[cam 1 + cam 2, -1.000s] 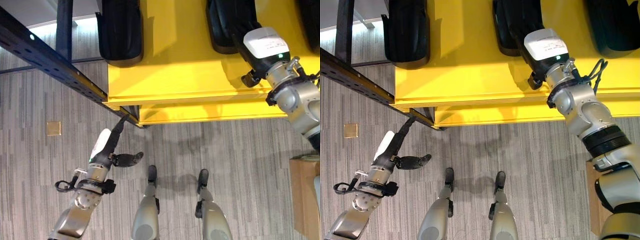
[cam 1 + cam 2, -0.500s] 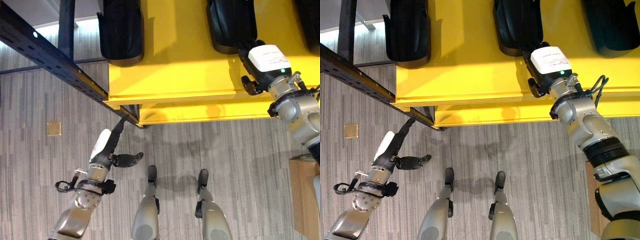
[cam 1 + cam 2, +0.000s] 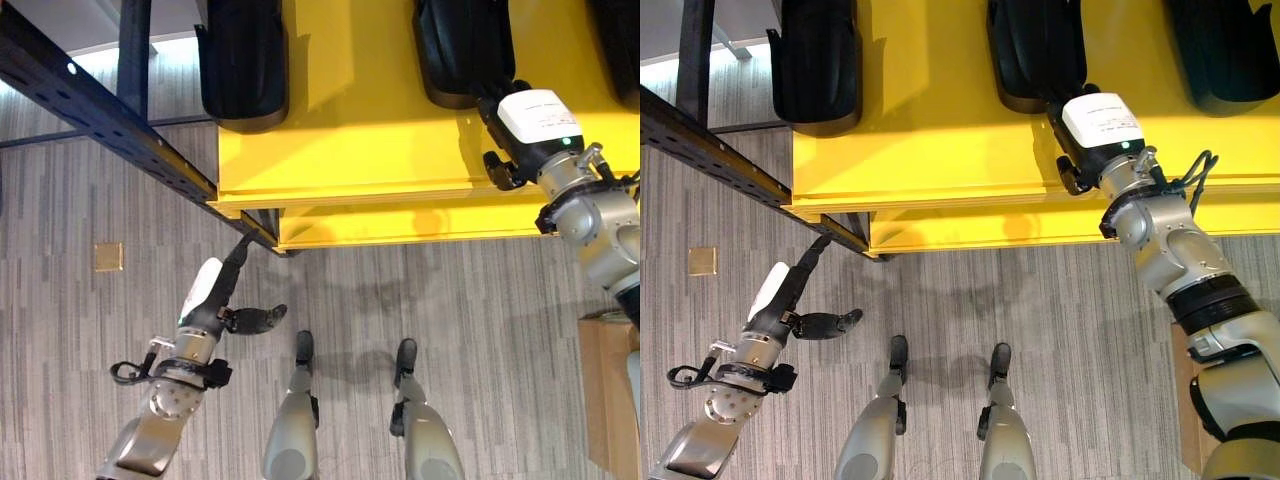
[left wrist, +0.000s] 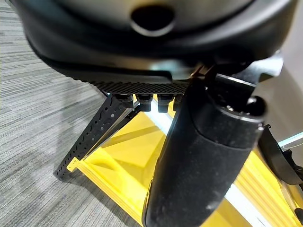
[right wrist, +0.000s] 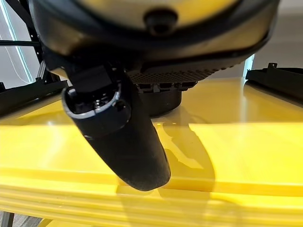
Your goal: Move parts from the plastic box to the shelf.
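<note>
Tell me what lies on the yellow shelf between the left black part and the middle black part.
Nothing: between the left black part and the middle black part, the yellow shelf is bare, seen in both eye views.

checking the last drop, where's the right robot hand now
In the left eye view the right robot hand is over the yellow shelf, at the near end of the middle black part.

Count: three black parts on the yellow shelf (image 3: 940,140): left part (image 3: 815,65), middle part (image 3: 1035,50), right part (image 3: 1225,50), spaced apart along its far side. Two yellow shelf tiers visible, one under the other. One dark perforated rack beam (image 3: 730,165) at left. One small tan floor plate (image 3: 702,262). One wooden box (image 3: 608,380) near right.
</note>
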Robot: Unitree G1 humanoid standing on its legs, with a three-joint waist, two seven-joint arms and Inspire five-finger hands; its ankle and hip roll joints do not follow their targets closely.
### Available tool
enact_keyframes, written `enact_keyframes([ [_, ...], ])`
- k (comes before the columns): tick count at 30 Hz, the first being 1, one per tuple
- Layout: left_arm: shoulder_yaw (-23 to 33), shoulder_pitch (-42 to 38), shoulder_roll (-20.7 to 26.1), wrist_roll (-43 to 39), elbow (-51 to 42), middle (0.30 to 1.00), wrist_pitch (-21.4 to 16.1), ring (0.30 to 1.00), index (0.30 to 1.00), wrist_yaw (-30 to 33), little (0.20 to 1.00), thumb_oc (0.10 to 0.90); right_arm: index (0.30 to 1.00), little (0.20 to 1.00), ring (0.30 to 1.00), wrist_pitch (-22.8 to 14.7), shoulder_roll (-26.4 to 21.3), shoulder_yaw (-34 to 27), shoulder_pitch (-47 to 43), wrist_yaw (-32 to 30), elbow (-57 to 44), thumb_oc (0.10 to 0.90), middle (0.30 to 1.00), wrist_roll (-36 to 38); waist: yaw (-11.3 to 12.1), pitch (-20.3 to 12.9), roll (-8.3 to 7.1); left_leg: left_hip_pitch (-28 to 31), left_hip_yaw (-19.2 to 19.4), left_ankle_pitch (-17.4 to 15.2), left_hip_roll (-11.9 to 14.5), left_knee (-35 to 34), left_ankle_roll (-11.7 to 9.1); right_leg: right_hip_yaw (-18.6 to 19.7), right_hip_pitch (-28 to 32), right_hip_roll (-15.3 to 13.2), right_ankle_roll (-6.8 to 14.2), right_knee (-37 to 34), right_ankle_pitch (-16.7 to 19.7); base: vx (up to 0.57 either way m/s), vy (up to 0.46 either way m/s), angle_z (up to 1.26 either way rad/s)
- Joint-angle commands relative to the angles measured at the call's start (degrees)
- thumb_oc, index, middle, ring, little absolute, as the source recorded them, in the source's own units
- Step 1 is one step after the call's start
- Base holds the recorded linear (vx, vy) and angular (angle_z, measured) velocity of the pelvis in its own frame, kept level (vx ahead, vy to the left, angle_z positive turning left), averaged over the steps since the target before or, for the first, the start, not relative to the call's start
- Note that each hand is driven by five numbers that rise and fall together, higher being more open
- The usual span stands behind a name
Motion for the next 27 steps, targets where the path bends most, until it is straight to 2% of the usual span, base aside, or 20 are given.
enact_keyframes([
  [1,4.6,0.8,0.6,1.2,-6.1,1.0,-4.3,1.0,1.0,2.6,1.0,0.9,1.0,1.0,1.0,0.3,0.0,0.2,-3.4,-1.0,-1.8,0.9,1.0,0.5,0.2,-0.5,-3.6,3.6,2.3,-2.9,2.2,-0.4,-0.8,-0.1,0.3,-4.6,2.5,6.9,-4.5,0.0,0.0,0.0],
  [27,5.1,0.8,0.6,1.6,-5.8,1.0,-4.1,1.0,1.0,2.2,1.0,0.9,1.0,1.0,1.0,0.1,0.3,-0.5,-2.3,-0.5,-3.1,0.9,1.0,0.8,0.1,-1.1,-4.26,4.3,2.4,-3.2,2.1,-0.4,-0.6,0.3,0.7,-4.3,2.3,6.9,-4.6,0.0,0.0,0.0],
])
